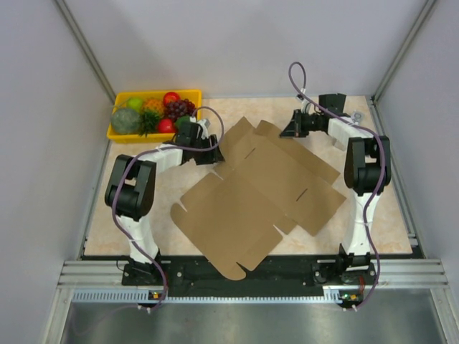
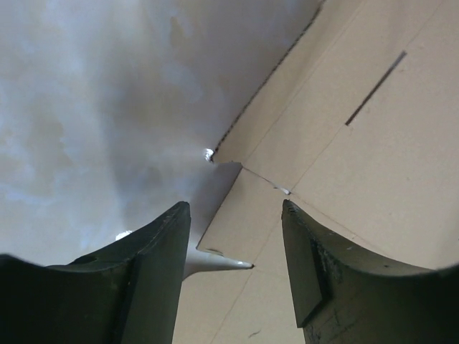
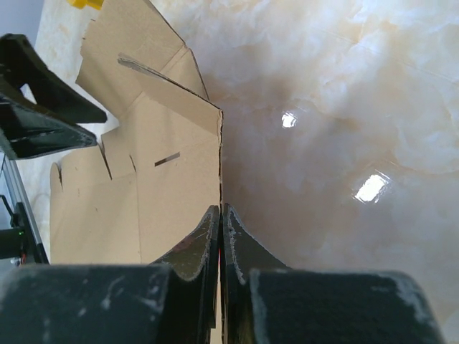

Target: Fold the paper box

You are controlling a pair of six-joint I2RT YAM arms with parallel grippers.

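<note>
1. Paper box [image 1: 251, 193] lies spread open, mid-counter [image 1: 373, 215].
2. Left claw [image 2: 233, 215] is released, its fingers straddling the sheet's far-left corner.
3. Right claw [image 3: 221, 215] is clenched on a far flap's edge.

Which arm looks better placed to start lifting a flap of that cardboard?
Probably the right arm: the right jaws are shut on the far edge of the paper box, so it could lift at once. The left jaws stand open over a flap corner, gripping nothing.
</note>
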